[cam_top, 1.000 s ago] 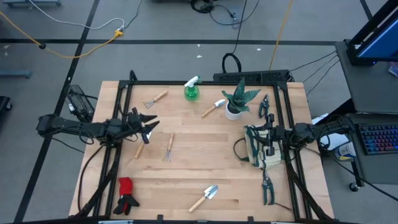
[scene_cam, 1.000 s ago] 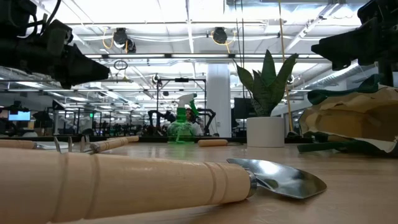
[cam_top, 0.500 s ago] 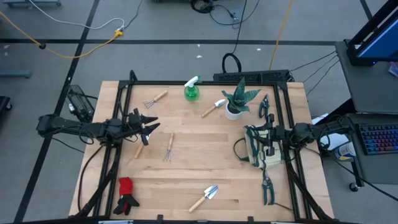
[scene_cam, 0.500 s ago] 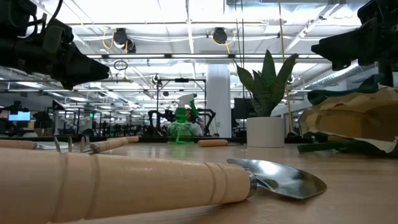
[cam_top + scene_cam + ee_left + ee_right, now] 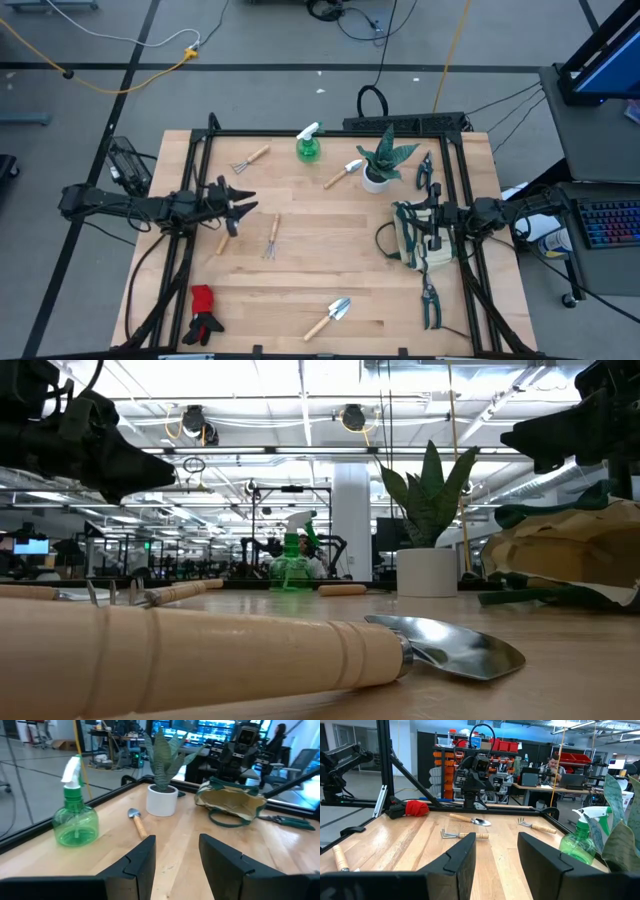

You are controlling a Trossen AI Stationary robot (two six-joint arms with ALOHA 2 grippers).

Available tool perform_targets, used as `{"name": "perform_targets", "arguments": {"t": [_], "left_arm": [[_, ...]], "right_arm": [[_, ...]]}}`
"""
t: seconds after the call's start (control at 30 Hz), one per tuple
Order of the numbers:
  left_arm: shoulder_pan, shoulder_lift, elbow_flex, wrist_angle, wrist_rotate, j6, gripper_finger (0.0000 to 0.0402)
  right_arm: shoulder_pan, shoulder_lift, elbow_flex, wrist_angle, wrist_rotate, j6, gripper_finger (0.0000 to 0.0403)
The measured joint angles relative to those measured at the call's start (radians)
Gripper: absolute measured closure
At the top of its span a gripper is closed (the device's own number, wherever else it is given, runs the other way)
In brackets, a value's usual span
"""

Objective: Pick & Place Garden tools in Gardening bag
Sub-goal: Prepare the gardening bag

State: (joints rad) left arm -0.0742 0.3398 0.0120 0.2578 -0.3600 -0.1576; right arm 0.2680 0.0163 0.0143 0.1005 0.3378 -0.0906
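No legible writing anywhere. Nearest, a wooden-handled steel trowel (image 5: 300, 650) lying on the table. Farther right, beige fabric gardening bag with green trim (image 5: 418, 238), contents unseen, under the right gripper (image 5: 432, 223), fingers spread. Left gripper (image 5: 242, 204) hovering, fingers parted, empty, above a wooden-handled tool (image 5: 224, 241).

Left gripper (image 5: 238, 205) hovers at nine o'clock on the table (image 5: 330, 275), fingers spread, above a wooden-handled tool (image 5: 224, 241). Right gripper (image 5: 432, 214) sits at three o'clock over the gardening bag (image 5: 418, 248). Gloves (image 5: 204, 313) lie at seven, a trowel (image 5: 330, 317) at six.
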Motion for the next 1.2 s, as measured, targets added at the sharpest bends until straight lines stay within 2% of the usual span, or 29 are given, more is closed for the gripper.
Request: {"name": "perform_targets", "arguments": {"t": [0.33,1.1,1.2], "left_arm": [[0.000,0.000,0.000,0.000,0.079,-0.066,0.0245],[0.000,0.000,0.000,0.001,0.073,-0.040,0.0245],[0.000,0.000,0.000,0.001,0.100,-0.064,0.0245]], "right_arm": [[0.000,0.000,0.000,0.000,0.000,0.000,0.0264],[0.000,0.000,0.000,0.008,0.000,0.000,0.0264],[0.000,0.000,0.000,0.023,0.000,-0.001,0.0264]]}}
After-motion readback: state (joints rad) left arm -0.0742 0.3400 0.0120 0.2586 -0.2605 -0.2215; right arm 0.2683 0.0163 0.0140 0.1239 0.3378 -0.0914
